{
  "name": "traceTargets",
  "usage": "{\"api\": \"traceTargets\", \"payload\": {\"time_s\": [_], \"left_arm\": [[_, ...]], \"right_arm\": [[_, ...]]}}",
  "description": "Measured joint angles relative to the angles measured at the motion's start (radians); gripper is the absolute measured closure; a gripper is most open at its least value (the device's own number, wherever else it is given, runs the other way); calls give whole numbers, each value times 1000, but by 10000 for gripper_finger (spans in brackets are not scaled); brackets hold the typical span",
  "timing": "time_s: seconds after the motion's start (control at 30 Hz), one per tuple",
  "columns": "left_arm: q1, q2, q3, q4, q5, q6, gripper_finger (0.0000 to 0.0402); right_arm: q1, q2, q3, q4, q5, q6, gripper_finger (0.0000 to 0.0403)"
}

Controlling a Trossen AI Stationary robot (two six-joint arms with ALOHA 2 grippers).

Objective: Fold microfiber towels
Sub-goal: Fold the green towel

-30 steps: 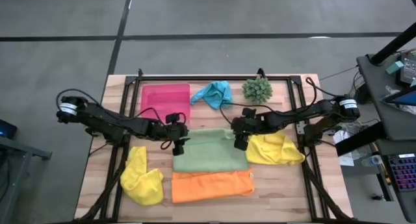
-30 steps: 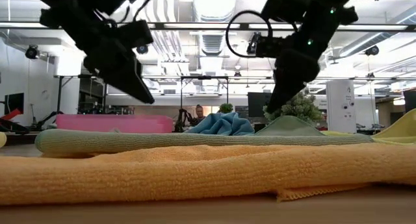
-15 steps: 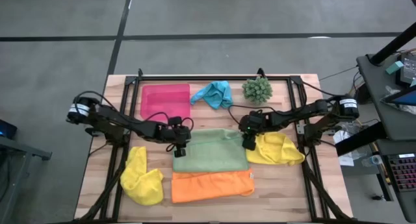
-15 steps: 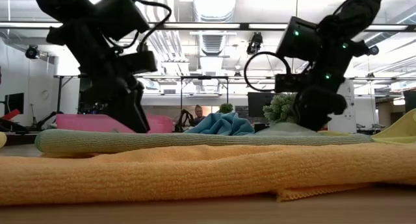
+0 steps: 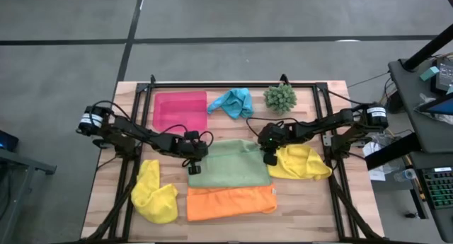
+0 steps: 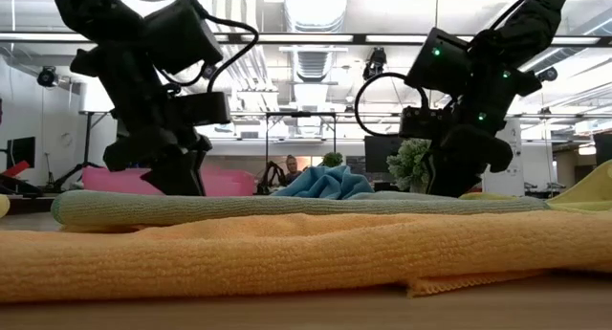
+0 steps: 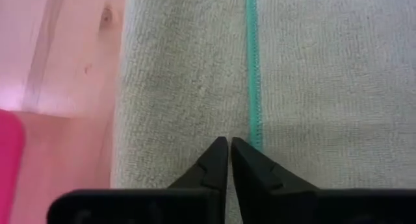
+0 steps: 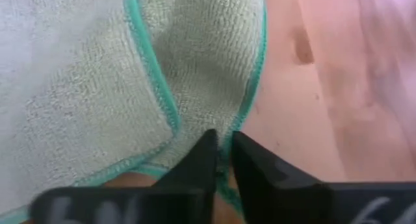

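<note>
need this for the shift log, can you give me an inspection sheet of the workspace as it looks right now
surface: wooden table, black frame rails along its sides.
job's things: light green towel flat at centre; orange towel folded in front of it; yellow towel bunched front left; second yellow towel at right; turquoise towel crumpled at the back.
clutter: pink tray back left; spiky green plant ball back right.
grippers: left gripper shut just above the green towel's left edge; right gripper shut on its right corner.
cables: black cable loops on both arms.
surroundings: grey floor; desk with equipment at right; a person far behind in the low view.
</note>
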Motion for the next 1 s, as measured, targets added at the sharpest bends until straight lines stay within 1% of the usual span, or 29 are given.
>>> {"api": "traceTargets", "payload": {"time_s": [0.07, 0.17, 0.23, 0.37, 0.53, 0.63, 0.87, 0.93, 1.0], "left_arm": [[0, -9, 1, -9, -11, 7, 398], [-1, -43, 11, -44, -18, 18, 400], [-1, -77, 14, -76, -18, 14, 400], [-1, -172, 9, -103, -25, -1, 401], [-1, -272, -1, -110, -72, -1, 401], [-1, -293, -12, -109, -79, -1, 401], [0, -267, -27, -117, -72, -74, 401], [0, -261, -27, -128, -63, -106, 398], [0, -255, -27, -125, -35, -122, 385]], "right_arm": [[0, 5, 8, -2, 40, -27, 387], [1, -4, 28, -26, 137, -69, 392], [3, -20, 46, -55, 179, -117, 393], [29, -59, 95, -65, 199, -218, 394], [89, -67, 126, -82, 198, -275, 394], [137, -68, 132, -79, 161, -284, 394], [225, -68, 138, -79, -44, -206, 394], [245, -68, 137, -84, -69, -176, 394], [262, -68, 136, -84, -70, -152, 394]]}}
